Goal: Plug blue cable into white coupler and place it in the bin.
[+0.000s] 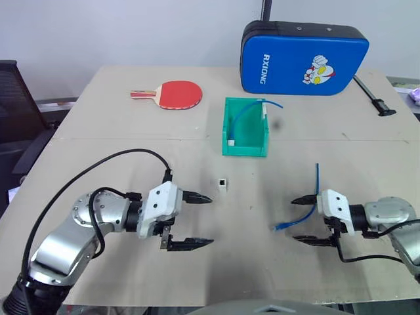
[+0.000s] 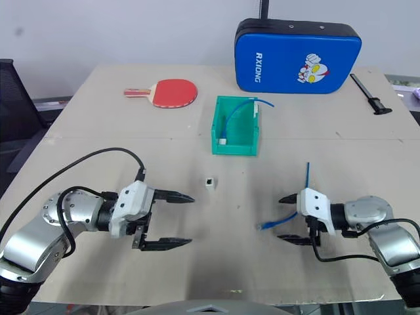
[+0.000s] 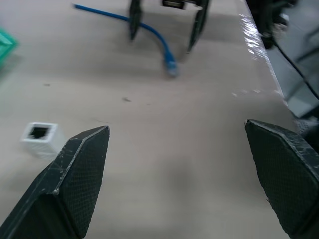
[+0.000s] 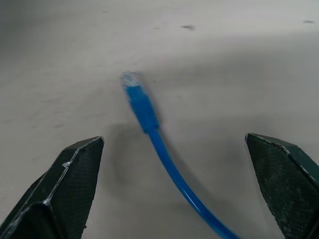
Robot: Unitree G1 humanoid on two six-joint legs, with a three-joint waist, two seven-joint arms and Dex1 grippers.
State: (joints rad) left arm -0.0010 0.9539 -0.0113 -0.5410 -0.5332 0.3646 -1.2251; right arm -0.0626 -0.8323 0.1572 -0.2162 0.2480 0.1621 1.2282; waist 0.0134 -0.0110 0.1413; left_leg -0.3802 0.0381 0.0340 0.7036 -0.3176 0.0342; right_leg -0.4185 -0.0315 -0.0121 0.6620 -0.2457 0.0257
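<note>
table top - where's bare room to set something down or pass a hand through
Free: the wide strip between the red paddle and the left gripper, and the stretch between the white coupler and the blue cable. Crowded: around the bin, which already holds a second cable, near the blue pad, and at the right gripper straddling the cable.

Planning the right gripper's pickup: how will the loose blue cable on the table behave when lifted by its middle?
Probably floppy: the blue cable is thin and already lies in a curve between the right gripper's open fingers. Its plug end would likely droop. It looks light, so it may slide on the smooth table if nudged.
</note>
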